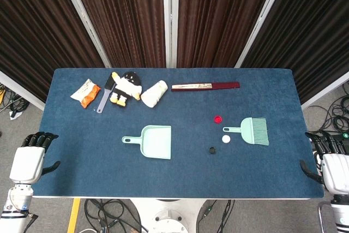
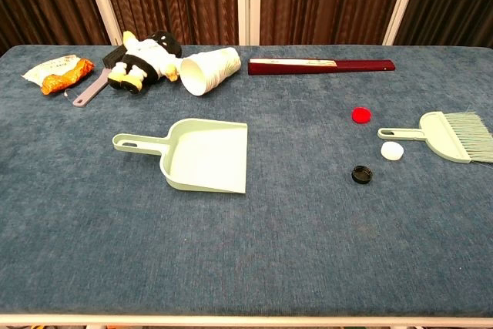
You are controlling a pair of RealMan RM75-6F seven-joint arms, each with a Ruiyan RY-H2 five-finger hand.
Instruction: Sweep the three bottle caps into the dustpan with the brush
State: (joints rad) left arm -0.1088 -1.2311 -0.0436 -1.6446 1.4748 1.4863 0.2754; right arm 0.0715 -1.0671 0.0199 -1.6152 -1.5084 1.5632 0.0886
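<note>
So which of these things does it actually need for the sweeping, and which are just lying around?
Needed: brush, dustpan, red cap, white cap, black cap.

Lying about: penguin toy, paper cups, snack packet, scraper, closed folding fan.

Dark brown curtains (image 1: 131,15), white frame posts (image 1: 169,17), grey floor (image 1: 32,114), black cables (image 1: 109,214)

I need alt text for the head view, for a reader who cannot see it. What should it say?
On a blue table, a green dustpan lies left of a red cap, white cap and black cap, with a green brush beside them. Both hands, left hand and right hand, rest empty at the table's sides.
</note>
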